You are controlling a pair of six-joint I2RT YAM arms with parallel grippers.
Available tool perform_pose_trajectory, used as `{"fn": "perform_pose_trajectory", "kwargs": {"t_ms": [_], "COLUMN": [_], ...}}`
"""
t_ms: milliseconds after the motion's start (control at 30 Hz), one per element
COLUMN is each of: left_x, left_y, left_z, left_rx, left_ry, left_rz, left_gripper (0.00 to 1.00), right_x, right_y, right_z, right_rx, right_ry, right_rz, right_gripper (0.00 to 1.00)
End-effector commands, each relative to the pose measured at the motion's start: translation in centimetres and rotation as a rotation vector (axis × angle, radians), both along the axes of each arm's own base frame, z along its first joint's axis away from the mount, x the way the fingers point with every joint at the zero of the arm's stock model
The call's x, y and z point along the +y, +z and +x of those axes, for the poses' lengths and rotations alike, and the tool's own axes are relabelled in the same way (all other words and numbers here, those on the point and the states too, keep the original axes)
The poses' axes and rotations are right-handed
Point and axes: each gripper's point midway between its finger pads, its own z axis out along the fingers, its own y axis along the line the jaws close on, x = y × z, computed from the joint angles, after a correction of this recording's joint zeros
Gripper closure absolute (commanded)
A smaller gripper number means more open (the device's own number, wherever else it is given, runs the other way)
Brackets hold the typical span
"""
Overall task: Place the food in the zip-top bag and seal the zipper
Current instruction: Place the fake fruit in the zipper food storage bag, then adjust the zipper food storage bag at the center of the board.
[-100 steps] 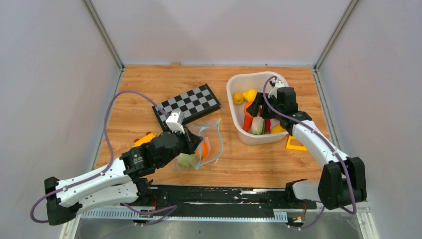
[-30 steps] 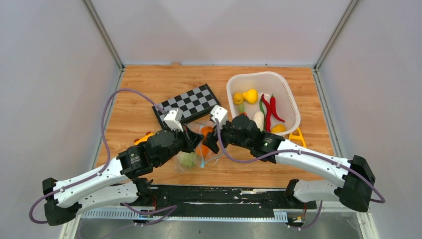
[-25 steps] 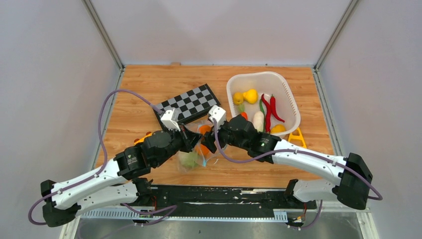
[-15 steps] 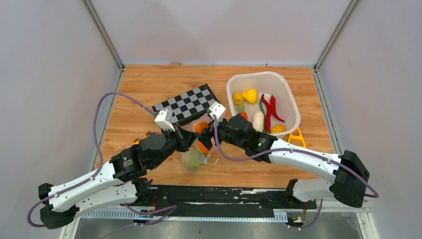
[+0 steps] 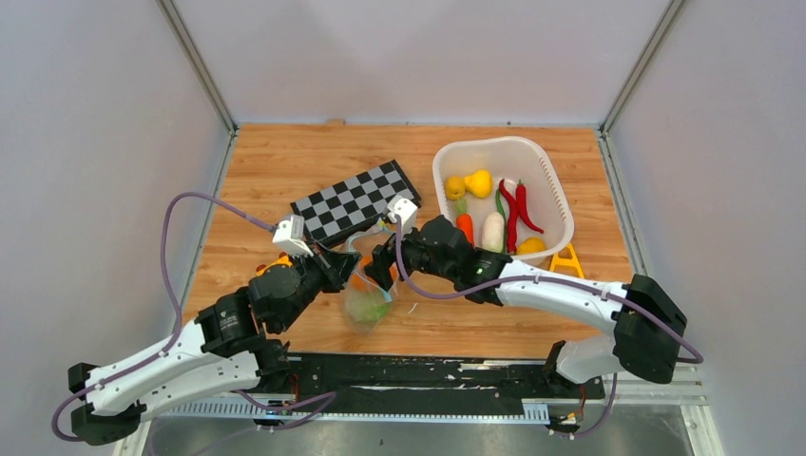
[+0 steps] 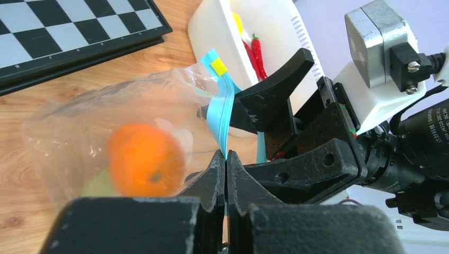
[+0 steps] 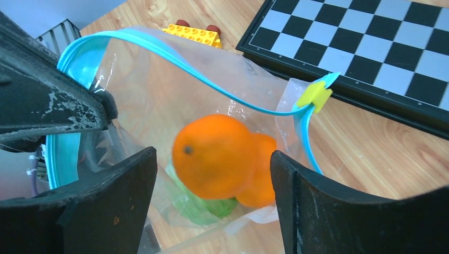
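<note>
The clear zip-top bag (image 5: 367, 302) hangs upright from my left gripper (image 5: 339, 269), which is shut on its teal zipper (image 6: 224, 114) strip. An orange (image 7: 219, 156), another orange piece and a green cabbage (image 7: 212, 207) lie inside the bag. My right gripper (image 5: 381, 265) is open at the bag's mouth, its fingers (image 7: 106, 203) on either side of the orange and not touching it. More food sits in the white basket (image 5: 447, 166): yellow lemon (image 5: 456, 187), pear, carrot, white radish (image 5: 492, 231), red peppers (image 5: 514, 207).
A chessboard (image 5: 356, 201) lies just behind the bag. A yellow toy car (image 7: 198, 33) sits by my left arm. A yellow-orange piece (image 5: 567, 261) lies at the basket's near right corner. Grey walls enclose the wooden table on three sides.
My right gripper came from the basket to the bag with an orange piece and now stands open. My left gripper has lifted the bag's mouth and pulled it left, so the bag hangs upright.
</note>
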Motion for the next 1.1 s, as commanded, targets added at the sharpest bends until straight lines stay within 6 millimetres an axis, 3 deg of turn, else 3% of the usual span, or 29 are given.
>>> {"fn": "perform_pose_trajectory", "kwargs": {"t_ms": [0, 133, 333, 533, 667, 767, 900, 967, 1067], "left_x": [1.4, 2.1, 3.5, 3.4, 2.3, 1.7, 1.6, 1.5, 1.5], "left_y": [-0.1, -0.4, -1.1, -1.6, -1.9, -1.7, -1.3, -1.3, -1.3], "left_z": [0.5, 0.6, 0.8, 1.0, 1.1, 1.2, 1.3, 1.3, 1.1], "left_rx": [0.012, 0.018, 0.029, 0.02, 0.047, 0.047, 0.033, 0.032, 0.035], "left_ry": [0.081, 0.106, 0.167, 0.157, 0.124, 0.109, 0.111, 0.107, 0.099], "left_rz": [-0.019, -0.01, 0.015, 0.076, 0.153, 0.159, 0.141, 0.139, 0.14], "left_gripper": [1.0, 1.0, 1.0, 1.0, 1.0, 1.0, 1.0, 1.0, 1.0], "right_x": [2.3, 3.0, 1.5, -1.9, -4.7, -6.5, -6.8, -6.4, -5.8], "right_y": [2.6, 2.5, 5.7, 9.6, 10.1, 7.8, 4.0, 2.2, 0.2], "right_z": [0.2, 0.3, -1.3, -2.7, -1.0, 1.1, 2.1, 2.1, 2.1], "right_rx": [0.028, 0.044, -0.015, -0.083, -0.117, -0.04, 0.073, 0.116, 0.17], "right_ry": [0.031, 0.044, 0.109, 0.088, -0.079, -0.231, -0.299, -0.287, -0.283], "right_rz": [0.103, 0.096, 0.122, 0.175, 0.175, 0.087, -0.031, -0.083, -0.138], "right_gripper": [0.21, 0.2, 0.25, 0.27, 0.26, 0.22, 0.2, 0.22, 0.34]}}
